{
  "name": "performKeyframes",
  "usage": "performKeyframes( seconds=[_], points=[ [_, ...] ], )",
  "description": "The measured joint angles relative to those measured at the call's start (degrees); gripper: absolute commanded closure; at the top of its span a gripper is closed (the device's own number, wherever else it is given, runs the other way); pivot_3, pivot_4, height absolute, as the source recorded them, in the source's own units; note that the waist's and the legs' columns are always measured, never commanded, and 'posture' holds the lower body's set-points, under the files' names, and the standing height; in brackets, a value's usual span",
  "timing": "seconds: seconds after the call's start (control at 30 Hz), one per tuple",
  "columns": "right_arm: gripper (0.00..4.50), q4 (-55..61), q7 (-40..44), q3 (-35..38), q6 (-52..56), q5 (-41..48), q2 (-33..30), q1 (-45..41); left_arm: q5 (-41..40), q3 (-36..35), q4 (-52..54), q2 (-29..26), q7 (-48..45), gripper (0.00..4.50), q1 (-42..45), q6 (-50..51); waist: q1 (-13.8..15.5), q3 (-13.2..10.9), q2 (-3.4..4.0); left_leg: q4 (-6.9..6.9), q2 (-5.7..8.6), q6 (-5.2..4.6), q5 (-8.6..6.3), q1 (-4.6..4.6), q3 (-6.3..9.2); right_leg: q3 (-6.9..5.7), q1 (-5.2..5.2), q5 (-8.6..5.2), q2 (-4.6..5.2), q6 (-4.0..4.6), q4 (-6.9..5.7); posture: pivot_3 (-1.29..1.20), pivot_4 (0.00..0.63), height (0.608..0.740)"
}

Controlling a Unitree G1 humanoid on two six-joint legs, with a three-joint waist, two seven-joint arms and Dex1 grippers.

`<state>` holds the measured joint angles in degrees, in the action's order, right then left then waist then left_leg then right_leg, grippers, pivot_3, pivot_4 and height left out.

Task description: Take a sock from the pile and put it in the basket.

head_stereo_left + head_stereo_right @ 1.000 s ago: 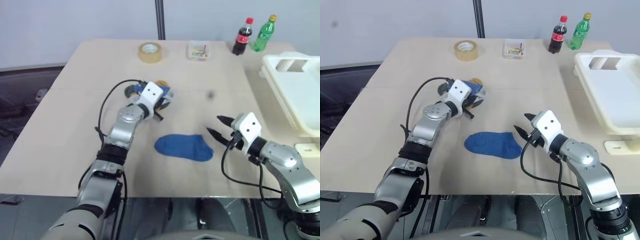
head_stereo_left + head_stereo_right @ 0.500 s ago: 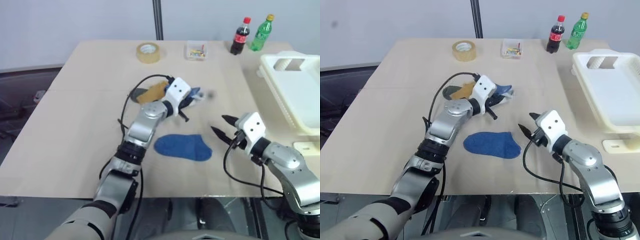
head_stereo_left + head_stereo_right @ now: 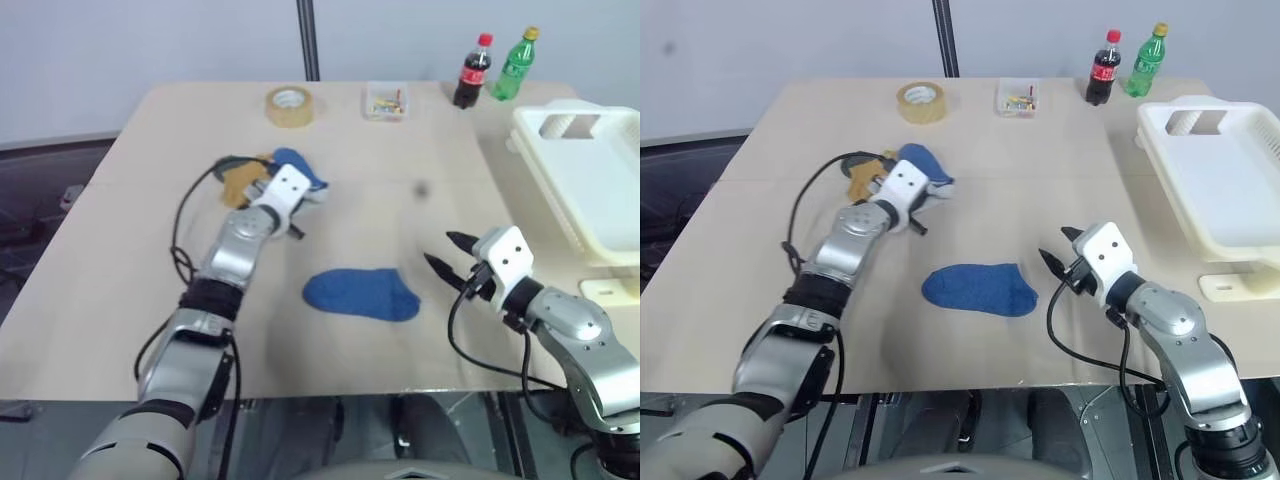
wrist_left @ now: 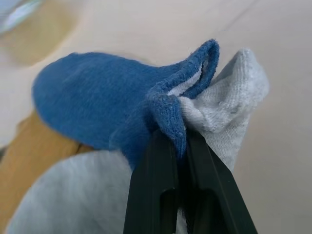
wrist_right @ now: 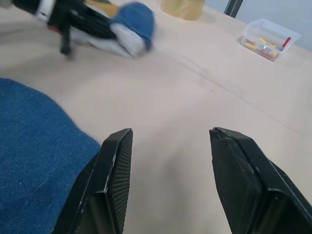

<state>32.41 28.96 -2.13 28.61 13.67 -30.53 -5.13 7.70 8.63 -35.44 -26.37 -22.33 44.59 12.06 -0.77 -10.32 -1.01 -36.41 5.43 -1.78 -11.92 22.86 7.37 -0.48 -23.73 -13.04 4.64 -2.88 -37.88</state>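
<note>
A pale beige counter (image 3: 150, 260) stands before a grey-white wall. The pile (image 3: 895, 172) of socks lies left of centre, toward the far edge. The left hand (image 4: 181, 146) is pressed together at the pile, pinching a blue sock (image 4: 97, 105) along with a light grey sock (image 4: 229, 112). The right hand (image 5: 168, 161), fingers spread and empty, hovers near the front right, beside a lone blue sock (image 3: 360, 295). The basket (image 3: 1220, 180) sits at the right edge.

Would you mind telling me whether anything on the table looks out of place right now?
One blue sock lies flat by itself mid-table, apart from the pile and not in the basket. Also, the left gripper pinches blue and grey fabric together, so it may lift two socks.
</note>
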Motion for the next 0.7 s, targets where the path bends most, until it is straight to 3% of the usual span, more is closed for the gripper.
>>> performKeyframes(
  seconds=[0.17, 0.27, 0.33, 0.37, 0.43, 0.7],
  points=[
    [1.89, -1.8, 1.0, -0.8, -0.3, -0.1, 0.2, -2.3, -0.1, -1.6, -2.0, -3.8, -1.5, 4.38, -0.3, -3.9, 0.3, 0.0, -0.01, 0.0, 0.05, 0.01, 0.0, 0.04, 0.06, -0.04, 0.0, 0.01, 0.04, 0.01, 0.01, 0.0, 0.15, 0.74],
    [1.89, -2.1, 1.8, -1.7, -0.7, -0.2, 0.2, -2.6, -1.4, -2.4, 4.5, -3.9, -4.2, 3.62, -4.3, -2.4, 0.2, 0.0, 0.0, 0.0, 0.1, 0.05, 0.03, 0.07, 0.03, -0.01, -0.01, 0.02, 0.24, 0.01, 0.03, 0.0, 0.15, 0.74],
    [1.89, -2.4, 2.0, -1.8, -0.9, -0.2, 0.2, -2.7, -1.7, -2.4, 7.8, -3.6, -4.5, 2.9, -6.3, -1.1, 0.2, 0.0, -0.01, 0.0, 0.12, 0.05, 0.03, 0.1, 0.06, -0.04, -0.03, 0.02, 0.25, 0.01, 0.04, 0.0, 0.15, 0.74],
    [1.89, -2.5, 2.0, -1.8, -1.1, -0.2, 0.2, -2.7, -1.6, -2.4, 9.9, -3.5, -4.2, 2.2, -7.6, -0.3, 0.2, 0.0, -0.01, 0.0, 0.12, 0.0, 0.0, 0.1, 0.06, -0.04, -0.03, 0.02, 0.27, 0.01, 0.02, 0.0, 0.15, 0.74],
    [1.89, -2.6, 2.1, -1.8, -1.1, -0.2, 0.2, -2.8, -1.5, -2.4, 11.5, -3.4, -3.7, 1.57, -8.1, 0.4, 0.2, 0.0, -0.01, 0.0, 0.11, -0.07, -0.04, 0.1, 0.1, -0.06, -0.03, 0.02, 0.27, 0.01, 0.01, 0.0, 0.15, 0.74],
    [1.89, -3.3, 3.2, -1.8, -1.4, -0.2, 0.1, -3.1, -0.9, -2.4, 17.3, -2.4, -3.1, 1.57, -9.6, 3.8, 0.2, 0.0, 0.0, 0.0, 0.11, -0.07, -0.04, 0.06, 0.08, -0.06, -0.01, 0.02, 0.25, 0.0, 0.0, 0.0, 0.15, 0.74]
  ],
)
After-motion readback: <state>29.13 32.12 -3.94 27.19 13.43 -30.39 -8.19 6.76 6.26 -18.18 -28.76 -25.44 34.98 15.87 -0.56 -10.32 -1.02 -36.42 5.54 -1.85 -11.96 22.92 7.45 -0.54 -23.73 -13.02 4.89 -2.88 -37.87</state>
